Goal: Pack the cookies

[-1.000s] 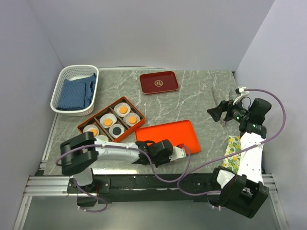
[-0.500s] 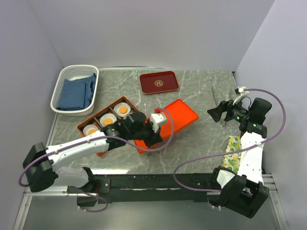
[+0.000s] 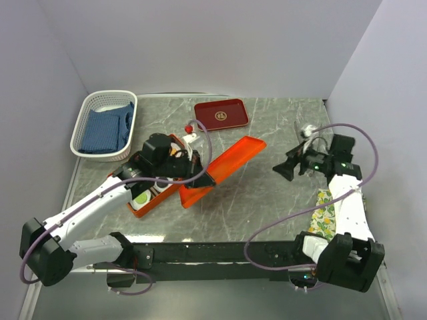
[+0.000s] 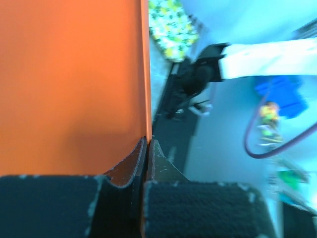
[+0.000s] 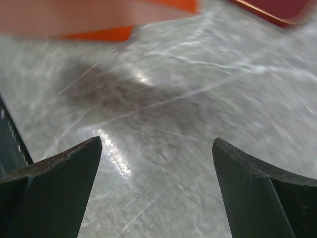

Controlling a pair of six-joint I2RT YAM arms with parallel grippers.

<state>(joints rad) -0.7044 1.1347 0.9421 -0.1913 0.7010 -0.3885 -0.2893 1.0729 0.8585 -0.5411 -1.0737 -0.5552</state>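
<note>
Clamping orange lid (image 3: pixel 230 162) by edge, left pincer (image 4: pixel 146 144) closed tight, lid tilted beside box (image 3: pixel 159 199). Box holds cookies (image 3: pixel 142 198), mostly hidden, toward surface (image 3: pixel 267 200) left edge. Near right edge, right pincer (image 5: pixel 156 144) spread wide, empty.

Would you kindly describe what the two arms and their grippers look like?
The left arm and right arm have white links between chunky black joints. A thin purple cable loops loosely along each. Small green lights glow near the right arm's wrist. The left gripper and right gripper have black, wedge-shaped fingers.
</note>
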